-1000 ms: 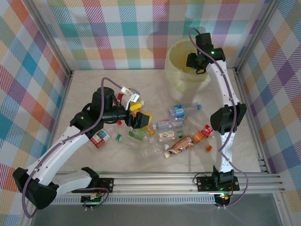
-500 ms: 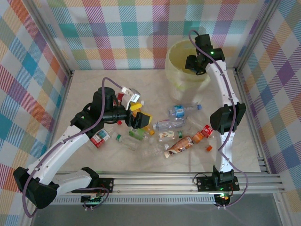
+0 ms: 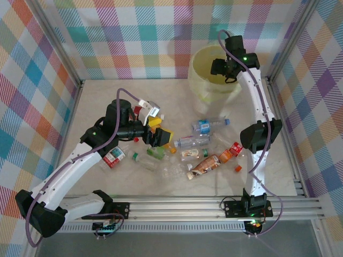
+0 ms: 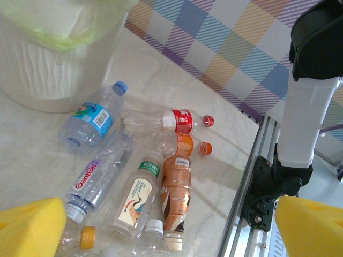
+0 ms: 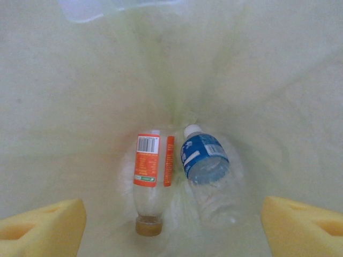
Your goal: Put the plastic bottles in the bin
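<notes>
Large round pale-yellow translucent plastic bin [image 3: 199, 88]: two clear plastic bottles lie on its floor, orange-labelled bottle [image 5: 151, 171] beside blue-labelled bottle [image 5: 206, 168]. My right gripper [image 5: 171, 227] hangs over them, spread and empty; my left gripper [image 4: 171, 230] likewise. Outstanding: the scattered bottles [image 3: 190, 142] on the table [image 3: 96, 101], most of the lot.

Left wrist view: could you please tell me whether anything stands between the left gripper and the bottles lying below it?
Nothing visible does. The left gripper hangs open over the pile. The white-labelled bottle and the brown-labelled bottle lie uncovered on the table below its jaws, with no other object over them.
</notes>
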{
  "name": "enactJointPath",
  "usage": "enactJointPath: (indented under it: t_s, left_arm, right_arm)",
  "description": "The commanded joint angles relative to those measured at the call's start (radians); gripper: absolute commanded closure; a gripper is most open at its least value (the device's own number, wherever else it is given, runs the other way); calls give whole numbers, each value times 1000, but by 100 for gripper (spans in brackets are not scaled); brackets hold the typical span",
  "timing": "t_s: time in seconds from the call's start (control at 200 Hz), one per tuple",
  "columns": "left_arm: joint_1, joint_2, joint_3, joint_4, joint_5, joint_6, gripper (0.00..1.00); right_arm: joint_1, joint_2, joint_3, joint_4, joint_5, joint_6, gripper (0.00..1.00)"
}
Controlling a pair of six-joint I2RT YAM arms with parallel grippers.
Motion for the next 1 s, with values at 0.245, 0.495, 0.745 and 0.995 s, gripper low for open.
enactJointPath:
  t_s: [0.245, 0.495, 0.745, 0.995]
  left_arm:
    - [-9, -14, 25, 0, 13, 10, 0]
    - [-9, -19, 30, -4, 36, 10, 0]
    - [-9, -7, 76, -92, 130, 73, 0]
    - [-9, 4, 131, -235, 137, 177, 0]
  right_arm:
    - [10, -166, 5, 30, -50, -73, 16]
    - [44, -326, -157, 51, -77, -58, 16]
    - [93, -570, -479, 70, -60, 28, 17]
    - [128, -867, -922, 97, -79, 209, 19]
